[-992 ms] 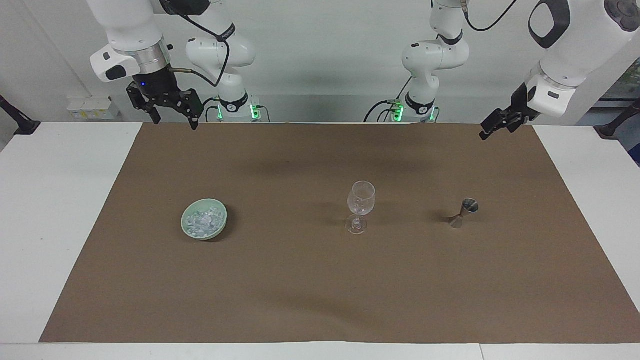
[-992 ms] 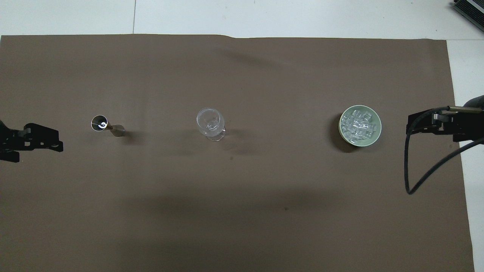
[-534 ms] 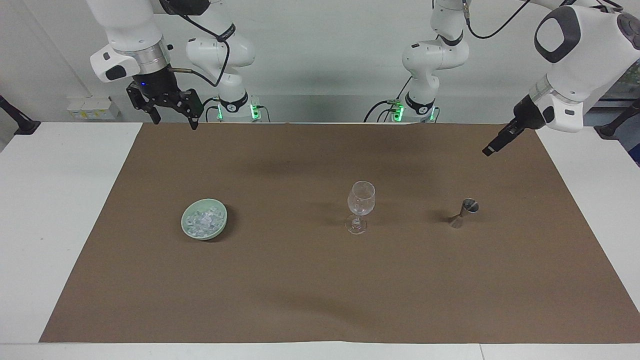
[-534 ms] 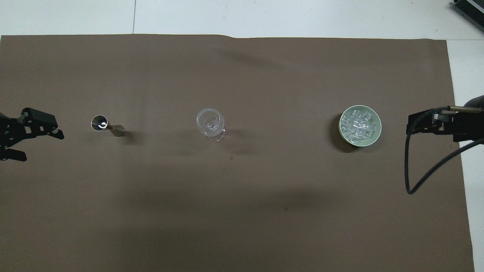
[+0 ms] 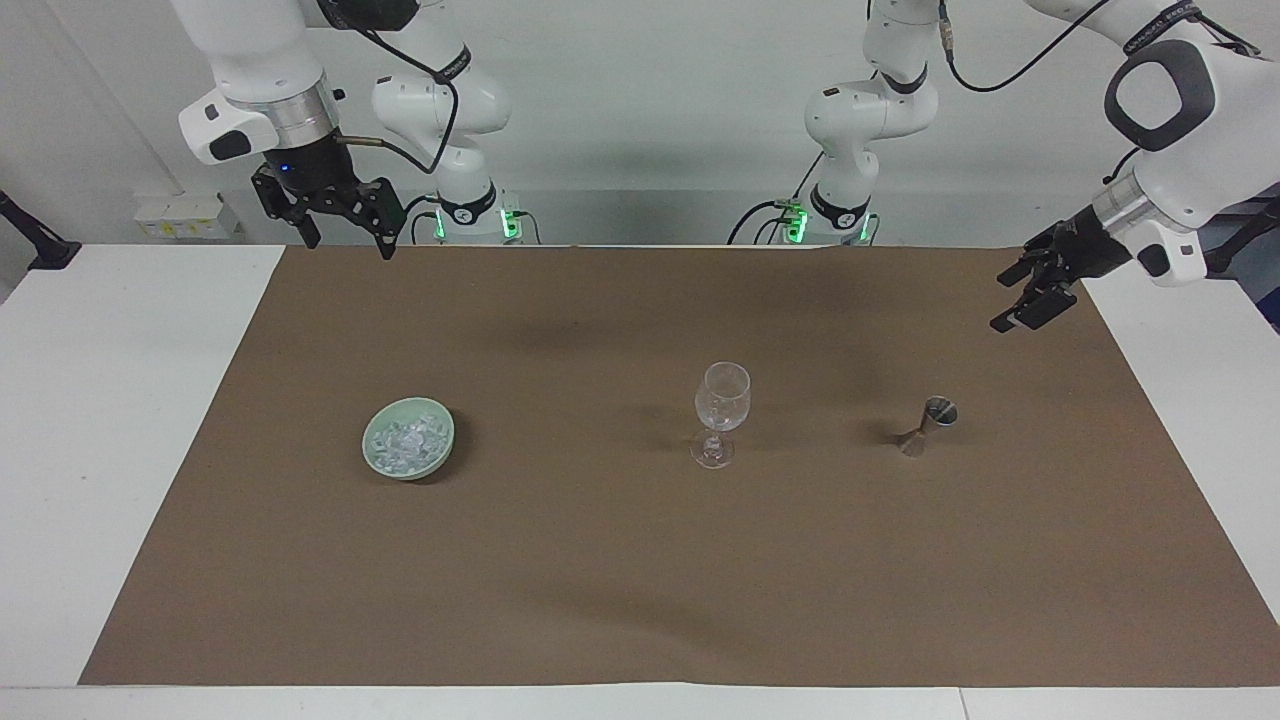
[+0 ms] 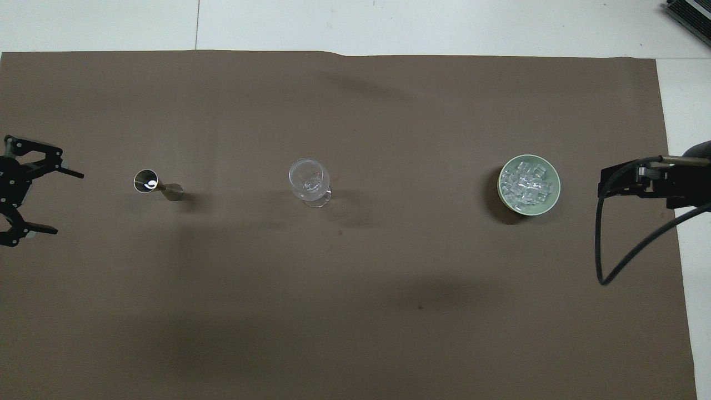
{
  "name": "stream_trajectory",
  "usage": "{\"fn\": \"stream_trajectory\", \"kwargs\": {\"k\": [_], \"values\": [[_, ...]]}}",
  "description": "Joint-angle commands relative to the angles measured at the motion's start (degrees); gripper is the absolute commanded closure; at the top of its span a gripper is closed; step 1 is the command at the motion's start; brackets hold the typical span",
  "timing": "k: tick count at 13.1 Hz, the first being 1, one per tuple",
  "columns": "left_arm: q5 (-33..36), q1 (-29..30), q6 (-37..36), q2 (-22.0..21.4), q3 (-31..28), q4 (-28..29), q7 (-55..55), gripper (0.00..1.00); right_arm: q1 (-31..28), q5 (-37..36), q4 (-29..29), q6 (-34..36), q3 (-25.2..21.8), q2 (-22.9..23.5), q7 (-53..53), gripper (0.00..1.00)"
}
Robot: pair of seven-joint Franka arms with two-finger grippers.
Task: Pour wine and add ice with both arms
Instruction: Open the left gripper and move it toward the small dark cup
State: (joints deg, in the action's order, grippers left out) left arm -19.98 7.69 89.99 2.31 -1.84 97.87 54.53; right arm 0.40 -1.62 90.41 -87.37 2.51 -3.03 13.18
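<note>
— Facing view first. What are the grippers doing?

— The left gripper [image 5: 1030, 295] hangs in the air over the brown mat's [image 5: 640, 560] edge at the left arm's end, fingers spread, holding and touching nothing. The right gripper [image 5: 345, 235] hangs over the mat's edge at the right arm's end, fingers likewise apart, empty.

— And the ice?

— The ice [image 5: 407, 442] is heaped in a green bowl [image 5: 375, 458] on the mat. A wine glass [image 5: 721, 412] stands mid-mat, a metal jigger [image 5: 928, 424] beside it toward the left arm's end.

— Overhead view?

— Left gripper [image 6: 55, 203] wide apart, clear of the jigger [image 6: 157, 185]. Right gripper [image 6: 602, 186] beside the bowl [image 6: 547, 206], not touching; ice [image 6: 525, 185] inside.
</note>
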Motion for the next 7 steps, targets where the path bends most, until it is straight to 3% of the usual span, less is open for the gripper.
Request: {"fn": "stream_trajectory", "kwargs": {"k": [1,7], "values": [[-3.04,-0.40,0.54,1.55,-2.10,-0.22,5.74,0.00,-0.75,0.91,0.74,0.27,-0.05,-0.75,-1.31,0.00],[-17.36,0.13,0.45,7.79,-8.34,-0.40,9.71,0.00,-0.93,0.74,-1.55,1.24,0.03,0.75,-1.22,0.00]]}}
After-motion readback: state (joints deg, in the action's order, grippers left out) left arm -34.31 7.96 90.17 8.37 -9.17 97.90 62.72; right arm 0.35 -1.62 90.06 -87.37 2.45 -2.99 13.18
